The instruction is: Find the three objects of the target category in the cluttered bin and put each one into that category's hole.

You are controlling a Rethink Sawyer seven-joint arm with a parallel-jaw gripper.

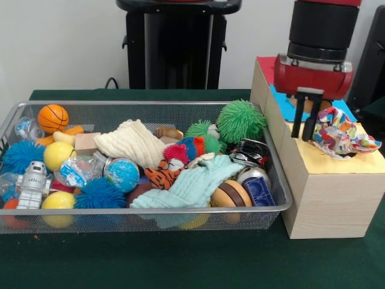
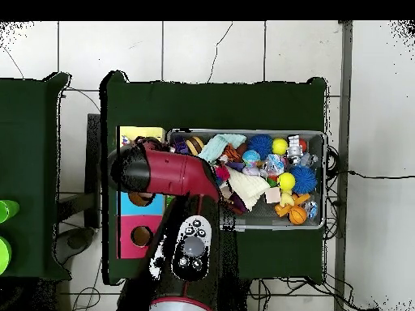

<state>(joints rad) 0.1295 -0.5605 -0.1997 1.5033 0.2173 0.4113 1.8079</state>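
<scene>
rag over the yellow hole

nearest me sat the wire bin (image 1: 283,201); behind it to the right, i saw a patterned rag (image 1: 340,135) crumpled on the yellow-topped box (image 1: 337,192), my gripper (image 1: 305,127) parted just beside it, holding nothing.

A dark green table (image 1: 180,265) fills the lower part of the front view. Two things rest directly on it. A wide wire mesh bin (image 1: 144,220) sits across the left and centre of the frame, heaped with toys and cloths. Just beside it, at the right of the frame, stands a long pale wood-grain box (image 1: 331,201), its top showing yellow nearest the camera, then blue, then red further up.
</scene>
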